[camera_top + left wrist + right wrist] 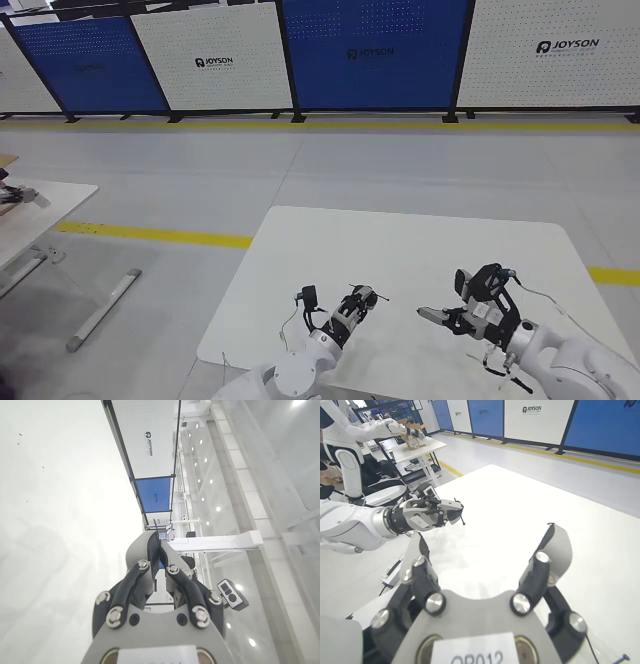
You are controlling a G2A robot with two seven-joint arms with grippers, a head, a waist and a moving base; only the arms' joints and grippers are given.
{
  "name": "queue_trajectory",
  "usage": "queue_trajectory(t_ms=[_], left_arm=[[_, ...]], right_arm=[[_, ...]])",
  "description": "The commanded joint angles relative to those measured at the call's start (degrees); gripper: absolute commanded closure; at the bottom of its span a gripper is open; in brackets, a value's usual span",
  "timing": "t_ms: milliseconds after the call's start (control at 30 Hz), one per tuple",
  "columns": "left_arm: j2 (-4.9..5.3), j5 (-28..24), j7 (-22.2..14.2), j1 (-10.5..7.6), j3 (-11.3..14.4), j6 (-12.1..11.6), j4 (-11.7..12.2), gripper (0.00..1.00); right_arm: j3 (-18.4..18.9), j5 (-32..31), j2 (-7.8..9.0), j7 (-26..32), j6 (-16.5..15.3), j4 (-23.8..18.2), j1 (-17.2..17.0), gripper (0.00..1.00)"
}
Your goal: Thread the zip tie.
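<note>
- Zip tie [462, 519] — thin, black, straight; pinched near its middle, with a short stub out each side of the pads. Small knob at the end nearer the right arm, probably the head, though too small to be sure.
- Left gripper [366, 296] — lower centre of the top view, over the table [420, 240]. Jaws closed on the tie, set crosswise to its length.
- Right gripper [428, 314] — just right of the left one in the top view, tips turned leftward toward it. Jaws spread wide, nothing between them.
- Key relation — tie to the left of the right gripper in the top view, near but apart. Long axis roughly left-to-right across that frame, slightly slanted, so the knobbed end aimed about at the open jaws.
- Nearer arm — left, already holding; right the free one, placed to take a loose end.
- Step in hand, as judged — tie lifted and presented; no loop formed, threading not yet begun.
- Next move, as judged — right jaws to close on one stub, then tail bent round into the head; fine alignment called for.
</note>
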Motion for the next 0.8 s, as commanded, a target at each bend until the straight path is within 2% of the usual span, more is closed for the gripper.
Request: queue_trajectory(t_ms=[0,67,133,167,233,267,333,400,667,700,767], left_arm=[[-0.01,0.56,0.3,-0.05,-0.18,0.05,0.06,1.0],[-0.13,5.79,3.63,0.42,-0.15,0.87,-0.76,1.0],[-0.25,12.2,8.03,0.89,0.07,3.02,-1.59,1.0],[-0.39,17.78,11.32,1.05,0.64,5.61,-2.04,1.0],[-0.76,25.82,15.25,1.14,2.18,10.4,-2.62,1.0],[-1.06,29.7,16.05,1.1,3.41,13.5,-2.82,1.0],[-1.51,33.34,16.36,0.79,4.61,16.55,-2.68,1.0],[-1.95,33.39,16.13,0.67,5.03,16.74,-2.8,1.0],[-1.95,33.39,16.13,0.67,5.03,16.74,-2.8,1.0],[-1.94,33.37,15.67,0.68,5.02,16.82,-2.64,1.0],[-1.67,35.05,11.39,-0.28,3.95,18.04,-1.1,1.0]], right_arm=[[0.0,0.0,0.0,0.0,0.0,0.0,0.0,0.0],[0.0,0.0,0.0,0.0,0.0,0.0,0.0,0.0],[0.0,0.0,0.0,0.0,0.0,0.0,0.0,0.0],[0.0,0.0,0.0,0.0,0.0,0.0,0.0,0.0],[0.0,0.0,0.0,0.0,0.0,0.0,0.0,0.0],[0.0,0.0,0.0,0.0,0.0,0.0,0.0,0.0],[0.0,0.0,0.0,0.0,0.0,0.0,0.0,0.0],[0.0,0.0,0.0,0.0,0.0,0.0,0.0,0.0],[0.34,1.32,-0.13,0.1,0.18,0.3,-0.34,0.0],[0.44,3.91,-0.17,0.69,0.0,0.19,-0.55,0.0],[0.95,9.65,0.09,3.92,0.0,0.04,-0.25,0.0]])
